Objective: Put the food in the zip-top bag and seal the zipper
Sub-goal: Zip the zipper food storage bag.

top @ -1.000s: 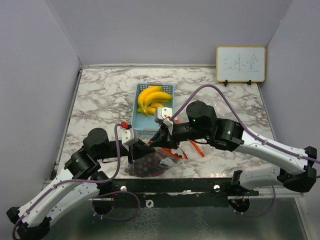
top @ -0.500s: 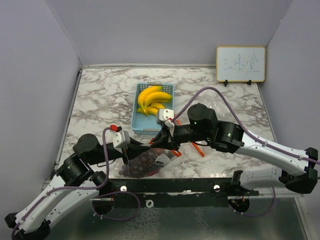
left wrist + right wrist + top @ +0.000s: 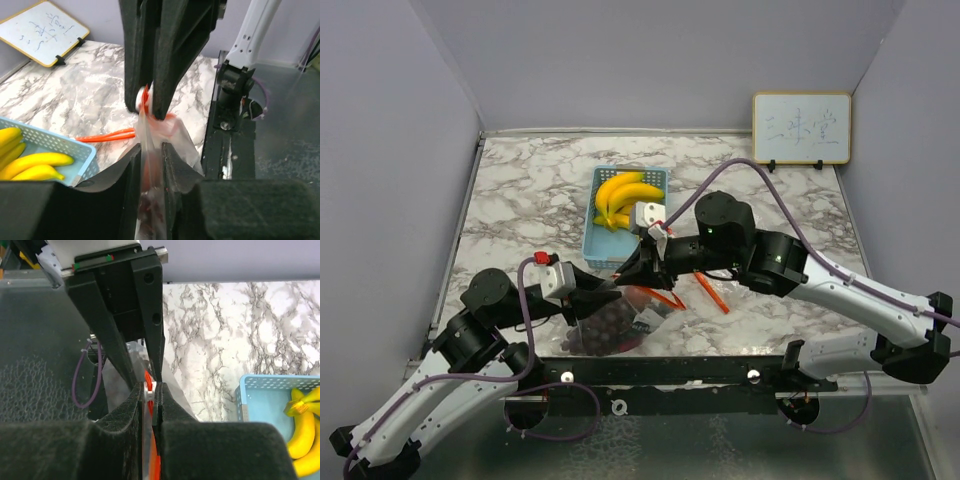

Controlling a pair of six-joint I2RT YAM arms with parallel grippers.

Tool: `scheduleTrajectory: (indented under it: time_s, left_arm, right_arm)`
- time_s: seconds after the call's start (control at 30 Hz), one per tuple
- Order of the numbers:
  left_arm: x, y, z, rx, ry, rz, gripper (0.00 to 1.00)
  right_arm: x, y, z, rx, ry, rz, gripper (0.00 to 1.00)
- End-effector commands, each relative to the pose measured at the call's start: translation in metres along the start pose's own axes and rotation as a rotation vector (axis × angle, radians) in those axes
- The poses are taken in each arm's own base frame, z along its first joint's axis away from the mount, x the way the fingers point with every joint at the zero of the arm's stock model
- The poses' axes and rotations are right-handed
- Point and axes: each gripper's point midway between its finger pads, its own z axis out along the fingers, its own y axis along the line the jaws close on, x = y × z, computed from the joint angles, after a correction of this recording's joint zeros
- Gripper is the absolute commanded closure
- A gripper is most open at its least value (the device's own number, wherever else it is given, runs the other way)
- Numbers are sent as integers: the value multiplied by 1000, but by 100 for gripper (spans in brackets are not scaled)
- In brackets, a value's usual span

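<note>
Right gripper (image 3: 148, 390): fingers pressed together on the orange zipper (image 3: 169, 124) of the bag (image 3: 642, 318), which holds that edge upright and taut for sealing. Left gripper (image 3: 150, 152), directly opposite and nearly touching it: fingers stand narrowly apart with the film between them; whether they pinch it cannot be told. Grapes (image 3: 605, 325) lie inside the bag, below both grippers. Bananas (image 3: 623, 200) lie in the basket (image 3: 592, 240), beyond the right gripper, so sealing now would likely leave them out.

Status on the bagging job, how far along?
Done: grapes are in the bag. In hand: right gripper pinches the bag's orange zipper; left gripper straddles the bag below, jaws slightly apart. Left: bananas sit in the basket; seal unconfirmed.
</note>
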Motion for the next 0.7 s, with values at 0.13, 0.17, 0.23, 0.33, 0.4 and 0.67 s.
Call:
scheduleTrajectory:
  time_s: [0.13,0.17,0.23,0.33,0.4,0.67]
  left_arm:
    - [-29,-7,5,61,-107,92,73]
    - [-29,-8,5,71,-105,93,80]
    - [-27,-10,7,88,-90,86,100]
    - [-16,-15,10,128,-45,57,100]
    - [-8,-9,12,103,-8,28,100]
    - [12,32,-1,-155,111,12,100]
  right_arm:
    - [14,15,19,-164,72,21,98]
    - [16,16,20,-167,77,26,98]
    - [17,16,18,-160,74,28,98]
    - [12,15,11,-135,54,17,98]
    - [9,13,7,-116,46,7,98]
    - [33,10,6,-93,98,9,98]
